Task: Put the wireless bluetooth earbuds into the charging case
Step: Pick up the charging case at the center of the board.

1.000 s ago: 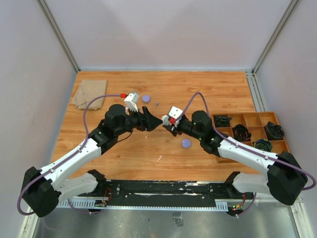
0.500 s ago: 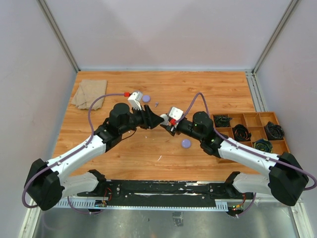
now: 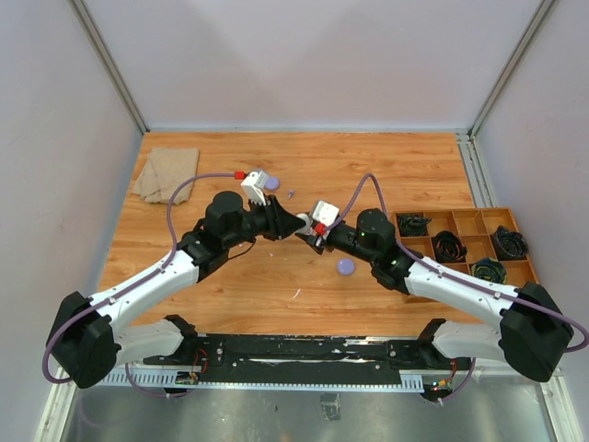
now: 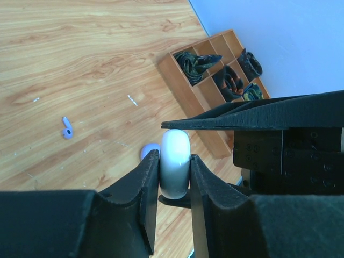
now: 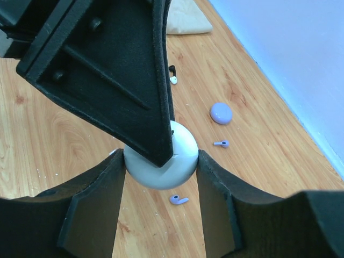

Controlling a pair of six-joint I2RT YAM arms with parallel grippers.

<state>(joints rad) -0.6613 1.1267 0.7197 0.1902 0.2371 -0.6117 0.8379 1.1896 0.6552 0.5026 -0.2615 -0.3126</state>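
A white round charging case (image 5: 180, 156) hangs above the table between both grippers. My right gripper (image 5: 161, 160) is shut on it across its wide diameter. My left gripper (image 4: 173, 159) is shut on the same case (image 4: 175, 161) across its flat faces, one finger on each. In the top view the two grippers (image 3: 296, 226) (image 3: 308, 231) meet tip to tip at mid-table. Pale purple earbuds (image 5: 179, 200) (image 5: 221, 143) lie on the wood below, and one (image 4: 67, 129) shows in the left wrist view. A dark earbud (image 5: 172, 79) lies farther off.
Two pale purple round cases (image 3: 346, 266) (image 3: 271, 183) lie on the table. A wooden divided tray (image 3: 463, 224) with coiled black cables stands at the right edge. A beige cloth (image 3: 167, 172) lies at the far left corner.
My left gripper has moved right to the right gripper and closed its fingers on the white case. The right gripper has kept its hold and barely moved.
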